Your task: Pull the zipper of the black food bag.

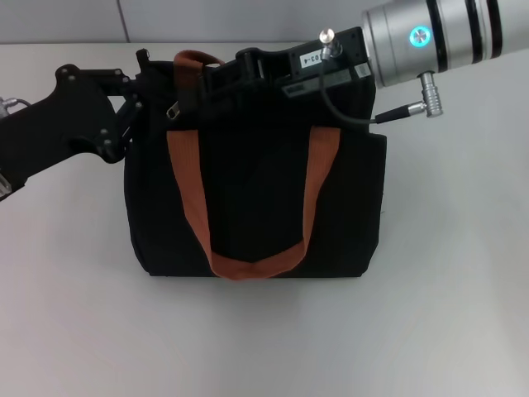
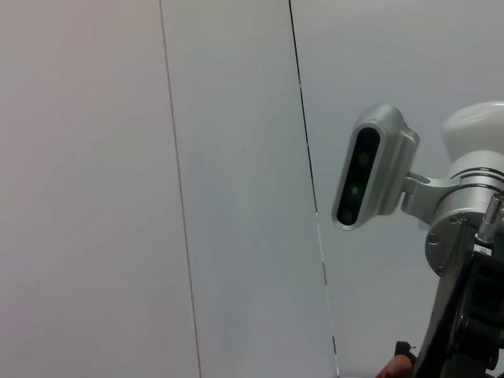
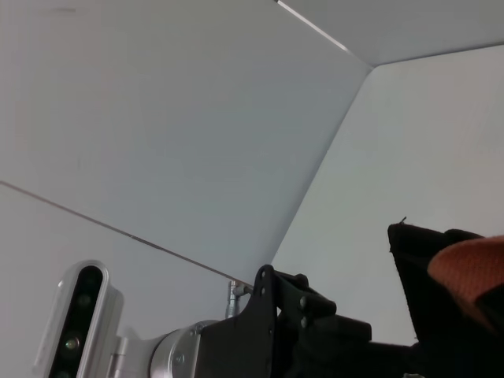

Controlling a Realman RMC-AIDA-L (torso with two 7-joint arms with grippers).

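Note:
The black food bag [image 1: 256,190] stands upright in the middle of the table, its two rust-orange handles [image 1: 248,266] hanging down the near face and over the top. A small silver zipper pull [image 1: 174,110] lies near the bag's top left end. My left gripper [image 1: 132,106] presses against the bag's upper left corner. My right gripper [image 1: 227,76] reaches over the top edge from the right, just right of the pull. The right wrist view shows the left gripper [image 3: 315,319] meeting the bag's corner [image 3: 429,315]. Black on black hides both grips.
The bag rests on a pale table [image 1: 446,314] with bare surface in front and to both sides. A grey wall [image 1: 66,21] rises behind. The right arm's silver wrist and cable [image 1: 413,37] hang over the bag's top right.

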